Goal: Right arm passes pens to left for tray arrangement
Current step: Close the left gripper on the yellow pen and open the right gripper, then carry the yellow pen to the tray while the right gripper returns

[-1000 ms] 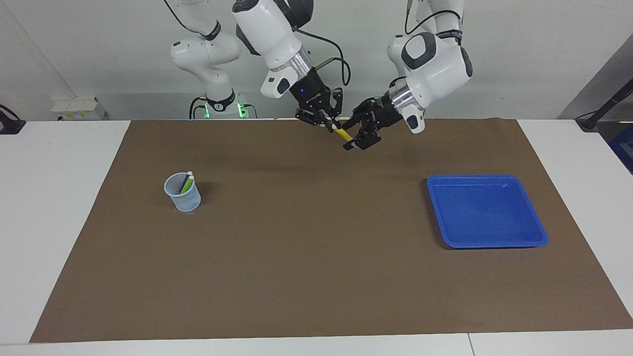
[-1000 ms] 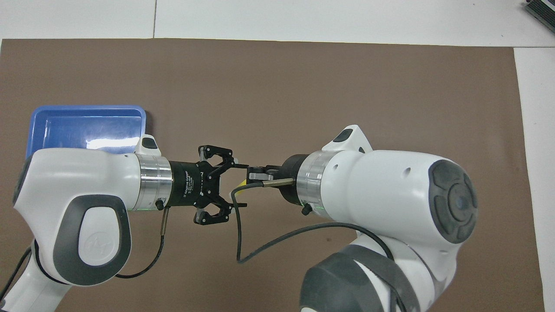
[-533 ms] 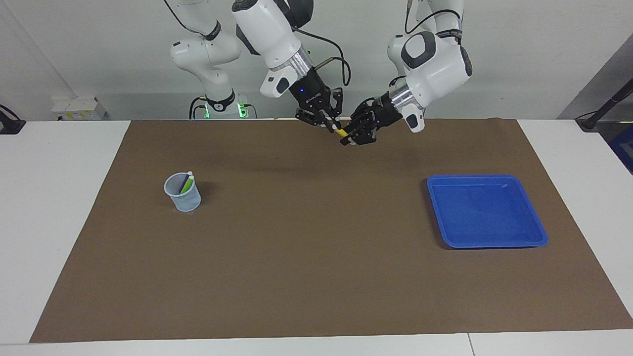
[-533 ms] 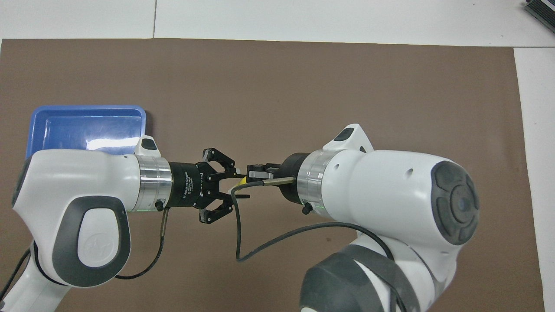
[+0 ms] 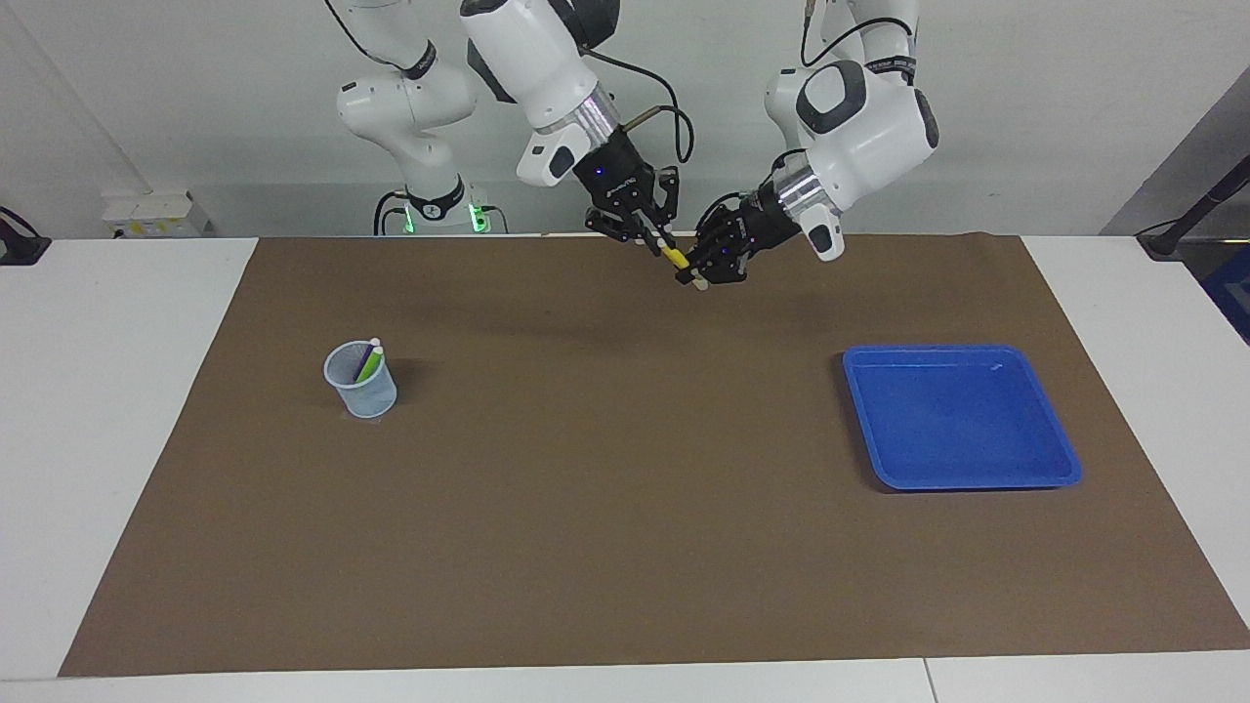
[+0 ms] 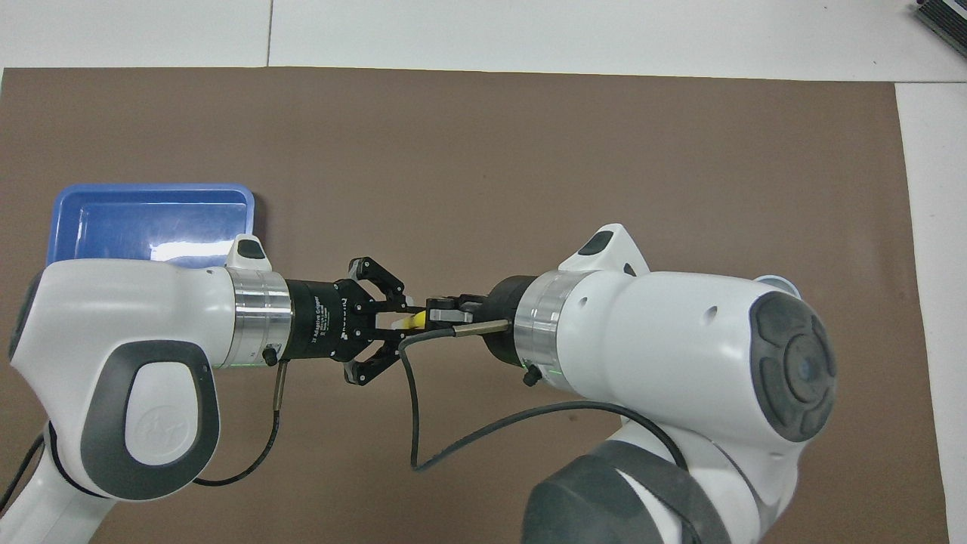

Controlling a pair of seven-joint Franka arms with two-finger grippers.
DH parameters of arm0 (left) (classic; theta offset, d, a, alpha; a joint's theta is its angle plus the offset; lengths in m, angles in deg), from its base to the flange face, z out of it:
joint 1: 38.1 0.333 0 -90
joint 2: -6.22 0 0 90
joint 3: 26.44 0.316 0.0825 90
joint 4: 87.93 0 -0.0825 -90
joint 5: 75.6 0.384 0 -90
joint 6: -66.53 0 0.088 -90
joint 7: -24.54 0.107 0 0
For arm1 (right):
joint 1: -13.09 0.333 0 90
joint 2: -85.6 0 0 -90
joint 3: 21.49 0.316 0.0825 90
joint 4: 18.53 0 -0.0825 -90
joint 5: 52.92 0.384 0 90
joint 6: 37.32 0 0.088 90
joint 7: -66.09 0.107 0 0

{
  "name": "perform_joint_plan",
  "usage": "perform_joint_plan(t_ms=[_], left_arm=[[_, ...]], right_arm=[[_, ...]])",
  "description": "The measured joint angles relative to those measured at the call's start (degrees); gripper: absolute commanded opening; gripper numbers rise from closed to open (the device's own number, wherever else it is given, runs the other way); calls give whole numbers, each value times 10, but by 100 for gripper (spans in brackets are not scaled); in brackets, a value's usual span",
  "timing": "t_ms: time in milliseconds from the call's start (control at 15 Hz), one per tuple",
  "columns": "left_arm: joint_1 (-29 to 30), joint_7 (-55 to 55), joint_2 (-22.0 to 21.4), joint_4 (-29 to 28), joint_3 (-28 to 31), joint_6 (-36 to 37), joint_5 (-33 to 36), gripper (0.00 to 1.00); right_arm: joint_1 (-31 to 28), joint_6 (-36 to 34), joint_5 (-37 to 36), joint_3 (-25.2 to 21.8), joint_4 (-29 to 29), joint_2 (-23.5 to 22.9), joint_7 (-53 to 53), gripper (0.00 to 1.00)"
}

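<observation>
facing view: the right arm's black two-finger gripper (image 5: pixel 652 234) and the left arm's black two-finger gripper (image 5: pixel 705 268) meet tip to tip in the air over the robots' edge of the brown mat (image 5: pixel 625 547). a slim yellow marker pen with whitish ends (image 5: pixel 674 258) bridges them, slanting down toward the left gripper. right fingers are clamped on its upper end; left fingers are drawn in around the lower end. judged: a mid-air handover, both grips on so the pen cannot drop. the green and purple marker pens (image 5: pixel 367 361) stand in a small translucent pale-blue cup (image 5: pixel 361 383) toward the right arm's end, waiting their turn. the shallow bright blue plastic tray (image 5: pixel 960 417) sits bare toward the left arm's end, within the left arm's reach.

overhead view: the two wrists point at each other, grippers level. only a short yellow stretch of the pen (image 6: pixel 412 320) shows between the left fingers (image 6: pixel 393 308) and the right gripper (image 6: pixel 440 311). the tray's rim (image 6: pixel 151 189) shows just above the left arm. the cup is almost wholly hidden under the right arm.
</observation>
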Motion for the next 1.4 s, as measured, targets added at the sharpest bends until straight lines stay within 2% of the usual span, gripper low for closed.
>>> perform_joint_plan(t_ms=[67,467,667,867,1067,1333,1400], left_arm=[[0,1,-1,0,-1,9,3,0],[-1,2,-17,0,-4,34,32,0],[0,9,-18,5,-2,43,82,0],[15,41,-18,18,3,67,109,0],[34,107,-18,35,5,109,184,0],[63,287,-18,44,6,155,282,0],[74,332,-18,44,6,163,302,0]], right_arm=[[-1,3,0,-1,0,-1,0,100],[-5,8,0,-9,-1,-3,0,100],[-21,-22,-16,-10,-2,-3,-10,100],[-63,-85,-49,-10,-2,-2,-101,100],[-114,-140,-90,-12,-4,0,-218,100],[-189,-162,-129,-14,-52,14,-398,100],[-204,-162,-139,-14,-69,19,-427,95]])
